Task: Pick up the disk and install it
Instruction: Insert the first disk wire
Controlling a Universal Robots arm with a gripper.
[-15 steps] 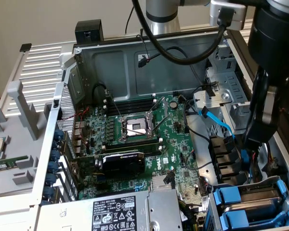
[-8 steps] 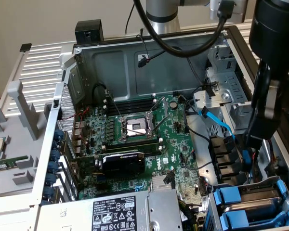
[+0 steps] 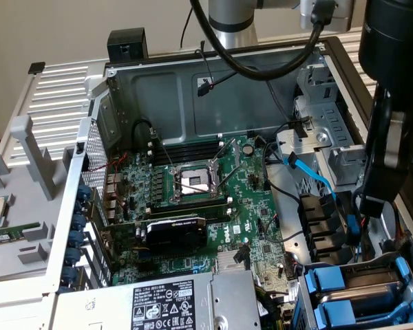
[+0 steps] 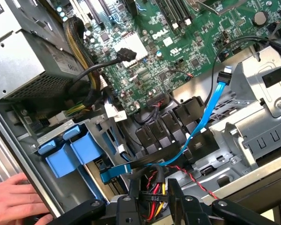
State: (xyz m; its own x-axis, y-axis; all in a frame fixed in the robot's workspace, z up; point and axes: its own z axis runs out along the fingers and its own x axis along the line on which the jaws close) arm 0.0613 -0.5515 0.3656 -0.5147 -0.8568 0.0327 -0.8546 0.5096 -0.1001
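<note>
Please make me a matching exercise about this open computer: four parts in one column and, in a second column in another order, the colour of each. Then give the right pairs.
Parts
1. graphics card
2. flat data cable
3. motherboard
4. power supply

Colours
A. light blue
B. grey metal
C. black
D. green

Right pairs: 1-C, 2-A, 3-D, 4-B

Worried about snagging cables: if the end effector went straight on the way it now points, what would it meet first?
Probably the bundle of red, yellow and black wires right ahead of the end effector, then the blue flat cable crossing just beyond. Depth is unclear.
</note>
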